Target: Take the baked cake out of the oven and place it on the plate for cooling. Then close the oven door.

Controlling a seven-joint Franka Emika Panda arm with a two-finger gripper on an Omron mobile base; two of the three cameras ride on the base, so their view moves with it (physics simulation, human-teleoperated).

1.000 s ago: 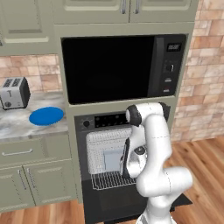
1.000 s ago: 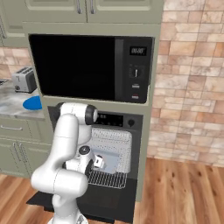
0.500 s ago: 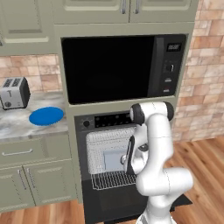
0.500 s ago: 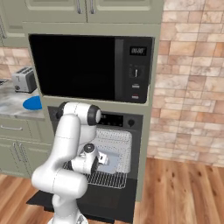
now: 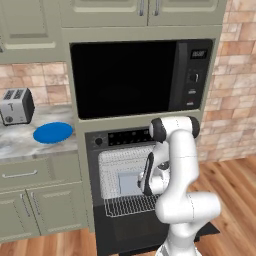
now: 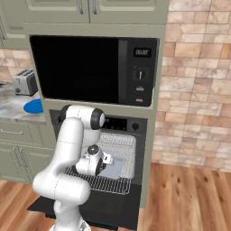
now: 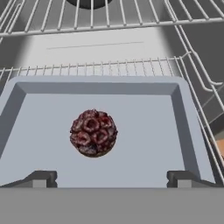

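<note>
The hand (image 7: 111,177) was held with its 2 fingertips (image 7: 41,178) spread wide apart, nothing between them, and was pointed down at the baked cake (image 7: 93,133), evidently so that the cake could be straddled for a grasp. The cake was seen resting near the middle of a grey tray (image 7: 175,144), which was carried on the wire rack (image 5: 125,205) drawn out of the oven (image 5: 120,137). The oven door (image 6: 108,207) was left dropped open, giving access. The plate (image 5: 52,132) was kept on the tabletop (image 5: 20,145) beside a toaster (image 5: 16,106), just left of the oven.
</note>
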